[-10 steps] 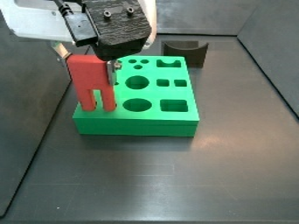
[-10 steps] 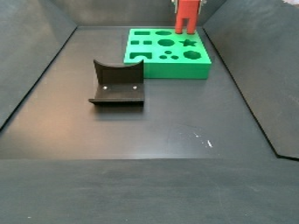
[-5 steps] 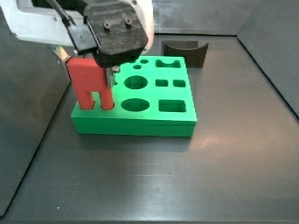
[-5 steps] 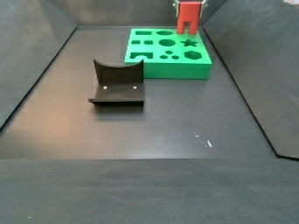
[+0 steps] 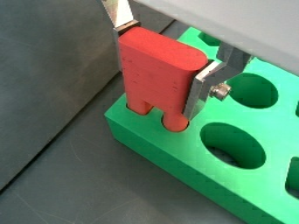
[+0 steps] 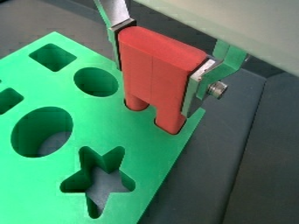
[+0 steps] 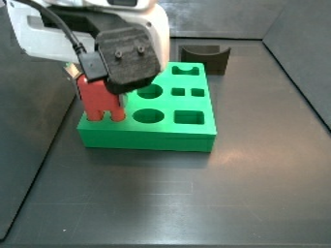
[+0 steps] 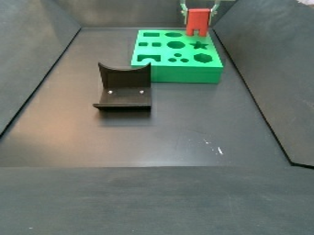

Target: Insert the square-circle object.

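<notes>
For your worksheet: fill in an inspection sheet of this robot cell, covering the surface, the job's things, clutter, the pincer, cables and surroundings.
Surface: dark grey matte floor, with a few pale specks.
Job's things: red two-pronged plastic block, upright, with its prong tips down at the holes along one edge of the green board with shaped holes.
Clutter: nothing seen.
Pincer: the pincer is above the board's edge, its silver fingers shut on the red block's sides.
Cables: black cables loop along the arm, clear of the board.
Surroundings: dark walls around the floor; the dark L-shaped fixture stands apart from the board.
</notes>
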